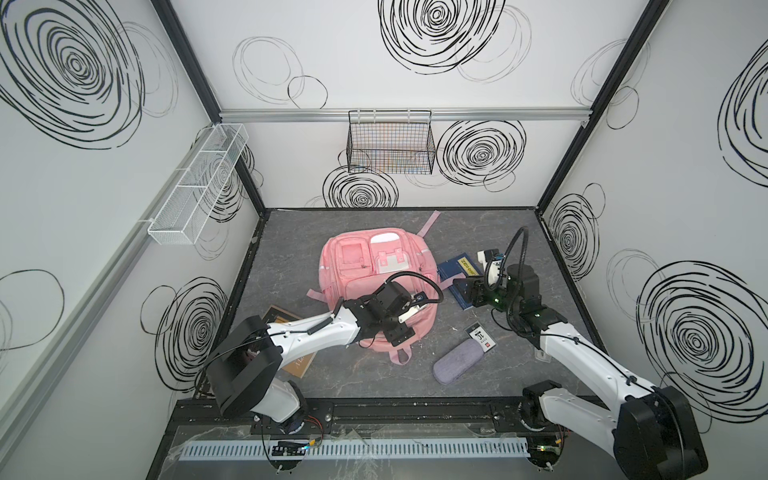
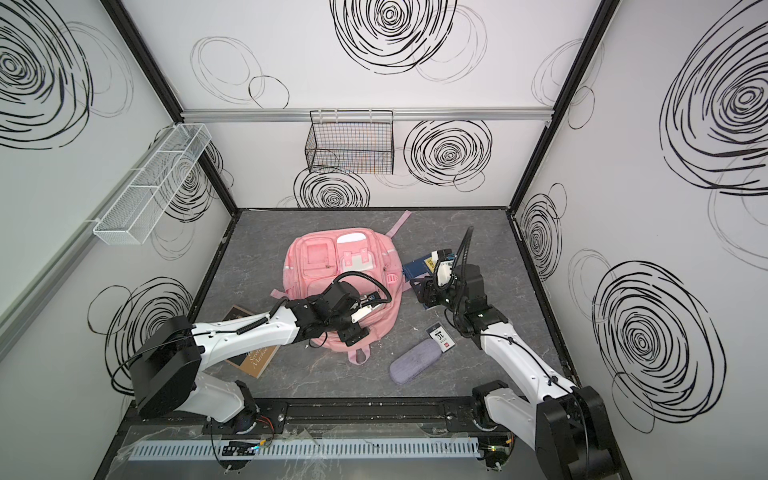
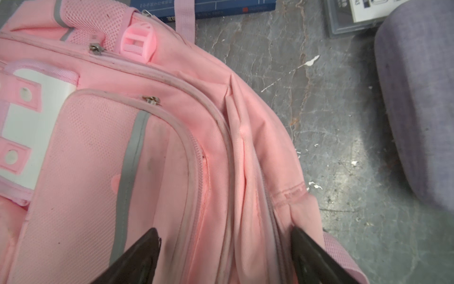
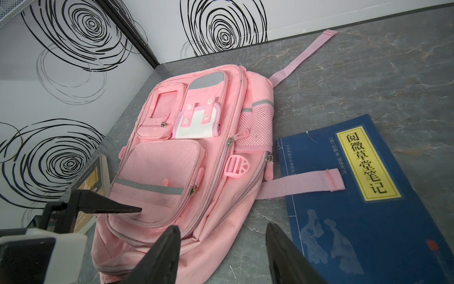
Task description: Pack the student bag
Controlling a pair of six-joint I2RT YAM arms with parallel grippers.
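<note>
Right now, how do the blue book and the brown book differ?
The blue book lies right of the student bag, the brown book left of it. A pink strap crosses the blue book; the left arm hides much of the brown book in both top views. Both lie flat on the table, outside the bag.

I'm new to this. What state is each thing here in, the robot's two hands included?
student bag: lying flat, front pockets up.
blue book: closed, flat, a bag strap across its cover.
brown book: closed, flat, partly hidden under the left arm.
lilac pouch: shut, lying flat.
left hand: open, low over the bag's edge.
right hand: open, empty.
</note>
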